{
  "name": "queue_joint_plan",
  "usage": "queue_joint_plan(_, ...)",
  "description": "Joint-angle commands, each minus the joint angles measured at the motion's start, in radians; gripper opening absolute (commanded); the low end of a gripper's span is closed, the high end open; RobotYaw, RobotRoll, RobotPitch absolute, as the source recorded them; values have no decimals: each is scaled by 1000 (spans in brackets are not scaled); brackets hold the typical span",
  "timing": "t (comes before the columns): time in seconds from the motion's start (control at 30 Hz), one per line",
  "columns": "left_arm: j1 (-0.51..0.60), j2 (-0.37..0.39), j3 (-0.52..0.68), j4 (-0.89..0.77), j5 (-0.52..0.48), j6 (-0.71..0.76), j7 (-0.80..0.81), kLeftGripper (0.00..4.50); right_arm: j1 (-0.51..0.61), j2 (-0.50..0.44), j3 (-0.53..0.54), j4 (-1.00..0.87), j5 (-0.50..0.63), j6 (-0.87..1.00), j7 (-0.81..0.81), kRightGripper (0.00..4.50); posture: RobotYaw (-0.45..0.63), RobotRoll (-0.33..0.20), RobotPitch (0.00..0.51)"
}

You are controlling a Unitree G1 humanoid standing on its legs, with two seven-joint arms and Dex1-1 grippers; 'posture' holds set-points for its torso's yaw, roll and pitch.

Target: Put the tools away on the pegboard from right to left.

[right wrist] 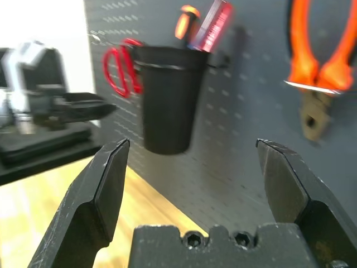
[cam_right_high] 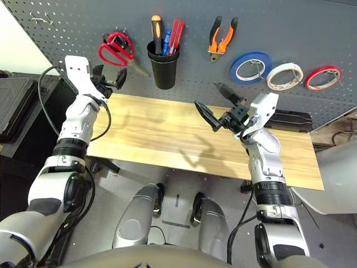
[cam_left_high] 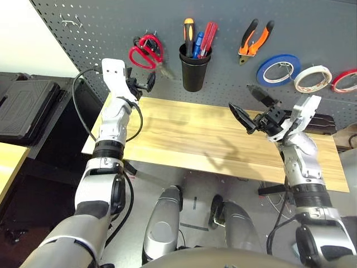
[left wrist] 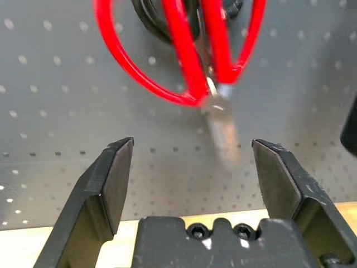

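Hanging done: red-handled steel scissors on pegboard; your left pincer below them gapes wide, empty; back straight off.

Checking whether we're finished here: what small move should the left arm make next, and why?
Probably draw the left gripper back from the pegboard. Its jaws stand open and empty, the red-handled scissors hang on their hook, and the bench top holds no tools.

Black cup beyond spread gripper
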Motion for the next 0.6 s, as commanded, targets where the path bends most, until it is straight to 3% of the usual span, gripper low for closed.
queue_joint_plan(0.03,68,-1,12,-59,18,-48,35,4431,39,9,-23,34,-46,-6,-97,4500,206,0,156)
queue_joint_plan(0.27,205,-7,48,-102,35,-107,129,4431,62,24,-68,101,-133,-27,-332,4500,164,0,158)
queue_joint_plan(0.6,249,-4,70,-63,36,-178,165,4431,23,18,-141,247,-196,-116,-565,4500,114,0,160)
